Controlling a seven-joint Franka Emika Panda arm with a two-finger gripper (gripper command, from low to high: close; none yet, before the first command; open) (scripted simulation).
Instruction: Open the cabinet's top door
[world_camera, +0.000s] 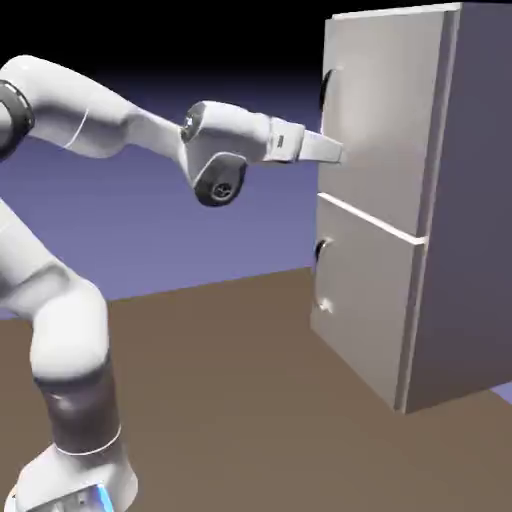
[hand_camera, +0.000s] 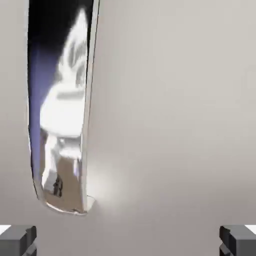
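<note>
A white jointed robot arm rises from the lower left of the exterior view and stretches level toward the right, where a tall, plain light-grey box-shaped cabinet stands on a brown table before a blue-violet backdrop. The cabinet has two stacked front doors. The top door, the larger flat grey panel, lies flush with the cabinet front, with a small dark vertical handle near its left edge in this view. The shorter lower door sits below it, carrying its own small dark handle.

The two-finger gripper points straight at the top door, its tips right at the panel, a little below the handle; whether they touch the surface cannot be told.

In the hand view the grey door panel fills nearly everything. The handle appears as a long, shiny curved bar at the left, mirroring the white arm. The two grey fingertips sit at the bottom corners, spread wide apart with nothing between them
</note>
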